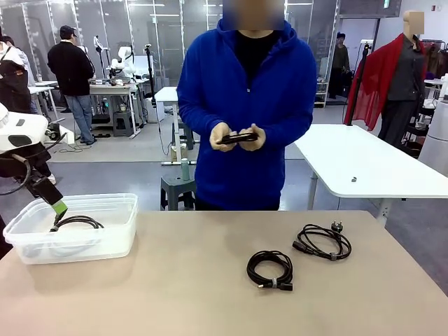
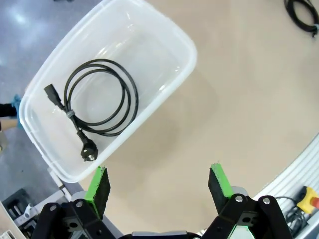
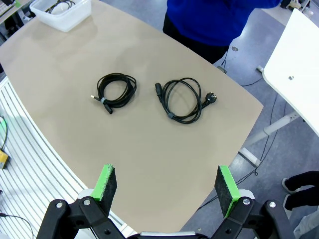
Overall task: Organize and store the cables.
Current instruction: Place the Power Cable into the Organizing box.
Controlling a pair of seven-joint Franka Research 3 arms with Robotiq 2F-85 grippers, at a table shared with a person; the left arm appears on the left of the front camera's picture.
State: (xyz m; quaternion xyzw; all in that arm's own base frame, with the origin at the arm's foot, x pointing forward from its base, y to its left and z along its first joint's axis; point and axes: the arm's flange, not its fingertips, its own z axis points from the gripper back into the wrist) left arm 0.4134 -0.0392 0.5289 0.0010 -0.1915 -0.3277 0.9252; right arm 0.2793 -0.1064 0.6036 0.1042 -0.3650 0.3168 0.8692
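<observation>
Three cables: first coil (image 2: 132, 97) in bin (image 2: 189, 47), table's (image 1: 175, 297) 9 o'clock; second coil (image 1: 274, 283), third coil (image 1: 329, 256) loose, 2–3 o'clock.
Handling: likely light, floppy; pinch across bundled strands.
Claws: left claw (image 2: 158, 172), right claw (image 3: 164, 172) wide, empty.

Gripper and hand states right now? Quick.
Left gripper: open, empty, near the clear bin.
Right gripper: open, empty, above the table.
Person's hands: both holding a black item, probably a phone.
</observation>
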